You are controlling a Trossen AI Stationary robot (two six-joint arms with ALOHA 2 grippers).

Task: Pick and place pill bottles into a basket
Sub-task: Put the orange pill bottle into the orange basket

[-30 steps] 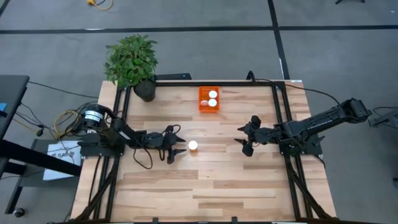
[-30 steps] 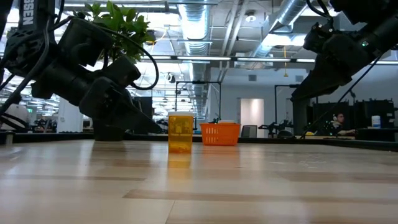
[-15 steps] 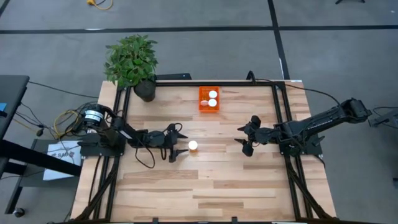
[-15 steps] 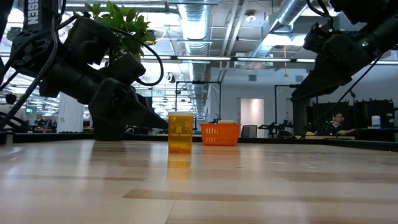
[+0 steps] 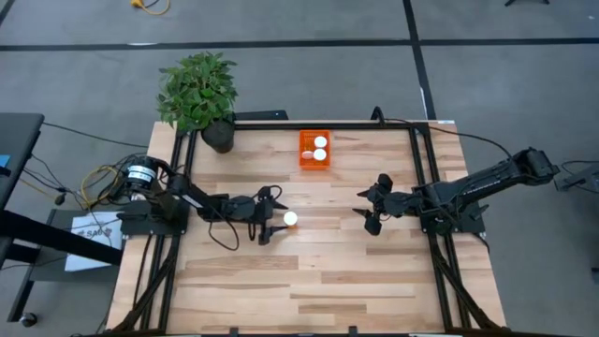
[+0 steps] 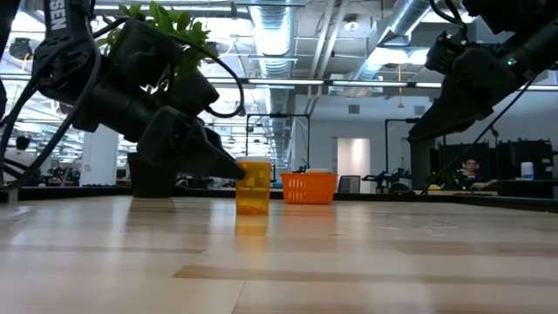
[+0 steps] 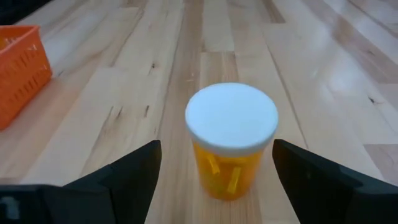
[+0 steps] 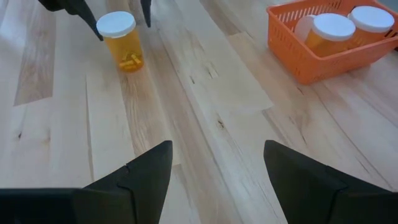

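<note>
Left claw [image 5: 272, 217] has slid up so its spread-open fingers now flank the upright pill bottle [image 5: 291, 218], while right claw [image 5: 372, 208] hangs open.

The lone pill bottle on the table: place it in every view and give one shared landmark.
High view: lone pill bottle mid-table, between the left gripper fingers.
Low view: centre, left of the basket.
Left wrist view: centre, between the fingers.
Right wrist view: far off, basket aside.
Shared landmark: the orange basket, also in the left wrist view.
</note>
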